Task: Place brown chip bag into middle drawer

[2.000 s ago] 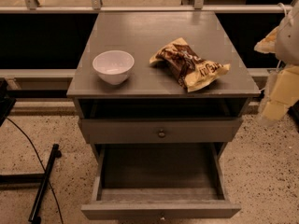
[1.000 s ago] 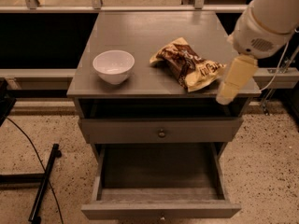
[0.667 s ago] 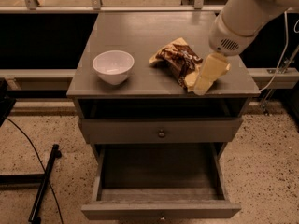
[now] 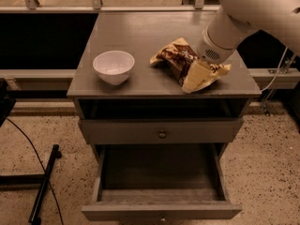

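The brown chip bag [image 4: 172, 56] lies crinkled on the right half of the grey cabinet's top [image 4: 140, 29], dark brown with tan ends. My gripper [image 4: 196, 75] comes in from the upper right on a thick white arm [image 4: 243, 8] and sits right over the bag's near right end, hiding part of it. The middle drawer [image 4: 161, 211] is pulled wide open at the bottom of the view, and nothing shows inside it.
A white bowl [image 4: 114, 66] stands on the cabinet top left of the bag. The upper drawer with a round knob [image 4: 161, 134] is shut. A black stand and cable [image 4: 42, 186] lie on the speckled floor at the left. A railing runs behind the cabinet.
My arm has swung in from the right edge and moved left and down onto the bag's right end. The bag, the bowl and the drawer have not moved.
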`<state>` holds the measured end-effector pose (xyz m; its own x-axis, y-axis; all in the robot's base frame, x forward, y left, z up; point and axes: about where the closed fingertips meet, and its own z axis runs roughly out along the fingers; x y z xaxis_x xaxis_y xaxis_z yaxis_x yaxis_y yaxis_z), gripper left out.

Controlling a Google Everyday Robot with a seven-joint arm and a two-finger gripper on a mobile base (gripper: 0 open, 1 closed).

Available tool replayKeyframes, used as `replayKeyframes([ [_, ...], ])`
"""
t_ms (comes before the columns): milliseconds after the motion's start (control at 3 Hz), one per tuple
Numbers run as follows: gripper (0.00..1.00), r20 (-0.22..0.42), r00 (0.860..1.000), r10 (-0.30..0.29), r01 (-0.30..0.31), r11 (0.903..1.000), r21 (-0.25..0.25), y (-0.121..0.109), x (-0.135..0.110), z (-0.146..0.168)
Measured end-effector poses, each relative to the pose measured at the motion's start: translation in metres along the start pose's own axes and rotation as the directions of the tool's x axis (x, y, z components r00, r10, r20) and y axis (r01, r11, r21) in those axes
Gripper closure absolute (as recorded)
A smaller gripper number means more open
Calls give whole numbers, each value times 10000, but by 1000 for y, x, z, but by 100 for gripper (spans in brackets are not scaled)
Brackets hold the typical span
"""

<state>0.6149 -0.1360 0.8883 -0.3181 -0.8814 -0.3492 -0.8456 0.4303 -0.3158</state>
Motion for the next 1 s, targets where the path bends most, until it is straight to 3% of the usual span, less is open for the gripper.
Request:
replayKeyframes([
  [667, 65, 1546, 9865, 532, -476, 9981, -397, 3, -12, 4],
  [1000, 88, 1990, 9772, 748, -616, 9955, -716, 10, -10, -2],
])
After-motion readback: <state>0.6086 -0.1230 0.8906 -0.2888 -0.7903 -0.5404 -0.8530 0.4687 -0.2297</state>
